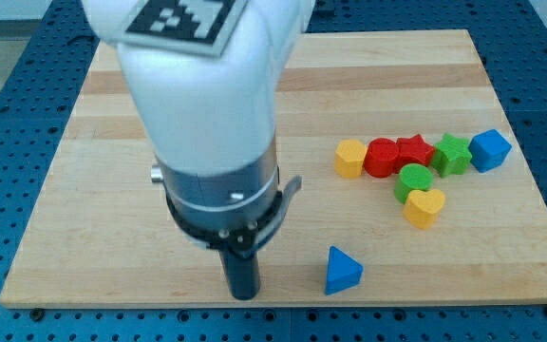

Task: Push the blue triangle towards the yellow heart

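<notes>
The blue triangle (pixel 343 271) lies near the board's bottom edge, right of centre. The yellow heart (pixel 424 206) sits up and to the right of it, just below a green cylinder (pixel 413 180). My tip (pixel 243 294) is at the end of the dark rod, near the bottom edge, left of the blue triangle and apart from it by a clear gap. The white arm body hides the board above the rod.
A row of blocks stands at the right: a yellow hexagon-like block (pixel 350 158), a red cylinder (pixel 382 157), a red star (pixel 413 152), a green star (pixel 452 154) and a blue cube-like block (pixel 489 149). The wooden board (pixel 103 218) ends just below my tip.
</notes>
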Controlling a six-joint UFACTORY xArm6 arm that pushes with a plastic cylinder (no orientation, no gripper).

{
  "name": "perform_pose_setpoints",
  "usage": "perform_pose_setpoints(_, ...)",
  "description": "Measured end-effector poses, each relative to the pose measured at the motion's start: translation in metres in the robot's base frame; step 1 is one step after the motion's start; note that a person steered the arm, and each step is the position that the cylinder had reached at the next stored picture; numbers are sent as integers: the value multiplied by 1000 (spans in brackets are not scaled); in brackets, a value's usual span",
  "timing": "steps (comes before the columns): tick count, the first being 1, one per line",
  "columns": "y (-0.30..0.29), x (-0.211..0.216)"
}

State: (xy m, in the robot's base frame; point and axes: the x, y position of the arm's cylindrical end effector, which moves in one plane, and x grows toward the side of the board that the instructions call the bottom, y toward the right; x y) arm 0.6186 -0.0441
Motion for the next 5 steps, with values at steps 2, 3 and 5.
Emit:
perform_pose_setpoints(2,3,1)
perform_pose_setpoints(3,24,-1)
perform_pose_setpoints(5,81,0)
